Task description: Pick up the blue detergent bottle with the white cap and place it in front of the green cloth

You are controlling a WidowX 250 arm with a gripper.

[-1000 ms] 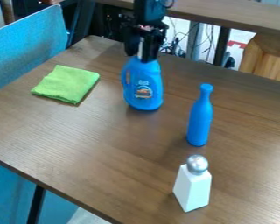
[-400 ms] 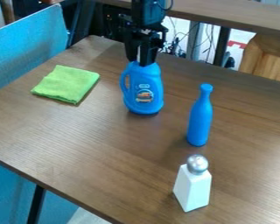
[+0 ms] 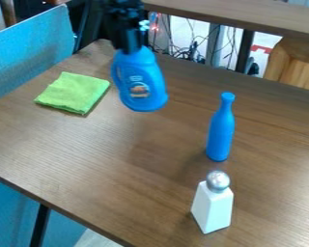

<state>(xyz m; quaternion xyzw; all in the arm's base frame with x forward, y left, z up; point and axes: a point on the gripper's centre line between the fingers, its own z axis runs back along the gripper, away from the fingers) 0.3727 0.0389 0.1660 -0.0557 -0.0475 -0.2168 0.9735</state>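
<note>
One blue detergent bottle: hanging below me, pinched by its top in the jaws of my black gripper; it tilts, its base seemingly off the wood.
Top grip: probably leaves the broad, handled body free under me.
Green cloth: folded flat, beside and a little below my load; low enough, I judge, to pass over.
Slim blue bottle: upright on its base, out across from me, on the side away from the cloth.
White shaker with silver top: upright, farthest from me, beyond the slim bottle.
Wooden table: bare grain between my load and the slim bottle gives room; its far edge runs close behind me, near the blue chair.
</note>
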